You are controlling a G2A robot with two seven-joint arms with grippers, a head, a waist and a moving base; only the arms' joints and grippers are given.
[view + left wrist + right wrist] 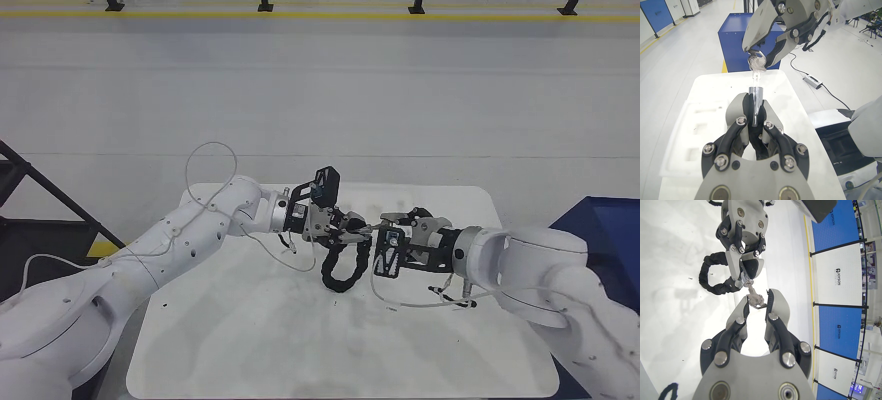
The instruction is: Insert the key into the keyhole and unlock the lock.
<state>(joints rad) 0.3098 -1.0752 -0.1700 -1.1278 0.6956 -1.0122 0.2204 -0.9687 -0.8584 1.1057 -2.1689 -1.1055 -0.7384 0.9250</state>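
Observation:
My left gripper (753, 99) is shut on the lock's chrome cylinder (755, 94), held above the table. The lock's black cable loop (706, 279) hangs below it (340, 272). My right gripper (758, 297) faces it and is shut on the silver key (755, 299) by its head. The key (757, 63) points along the cylinder's axis, and its blade tip sits in the keyhole (748, 282) with most of the blade still showing. In the top view the two grippers (335, 228) (392, 232) meet nose to nose over the table's middle.
Under both arms stands the white table (250, 350). A white foam tray (696, 123) with several recesses lies on it by the left arm. Beyond the table's edge a blue cabinet (734, 37) stands. A power adapter (813, 81) with its cable lies on the floor.

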